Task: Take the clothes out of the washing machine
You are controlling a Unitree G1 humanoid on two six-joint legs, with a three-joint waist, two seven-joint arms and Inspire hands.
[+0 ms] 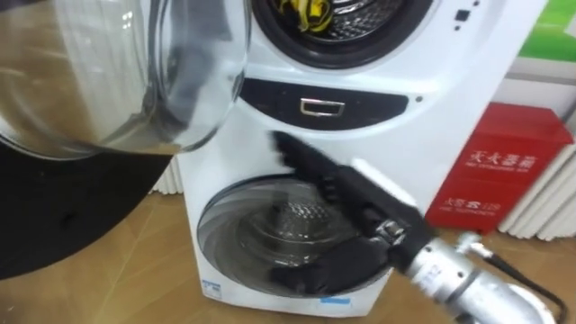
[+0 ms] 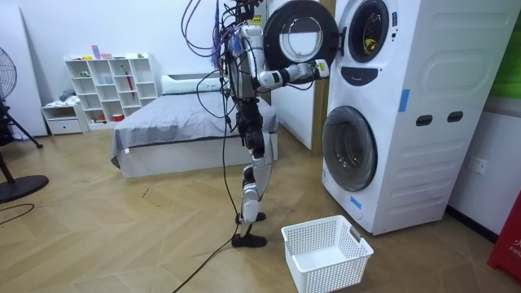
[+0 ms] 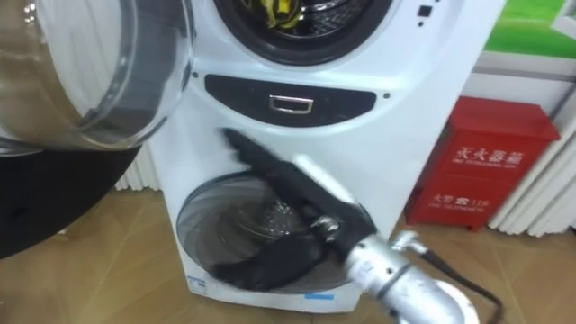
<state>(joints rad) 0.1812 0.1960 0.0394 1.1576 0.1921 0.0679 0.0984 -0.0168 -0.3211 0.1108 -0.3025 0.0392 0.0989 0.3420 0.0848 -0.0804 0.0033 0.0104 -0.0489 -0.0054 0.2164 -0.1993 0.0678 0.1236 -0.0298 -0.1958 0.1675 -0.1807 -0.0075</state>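
Nearest to you, at the left, the open upper door shows its clear, rounded glass bowl. Your right hand, black on a silver metal wrist, is held in front of the white washing machine. Its fingers are straight and relaxed, and they hold nothing. Behind the hand is the round lower door, which is closed. Higher up, the yellow clothes lie inside the ribbed steel upper drum. A red box stands farther to the right.
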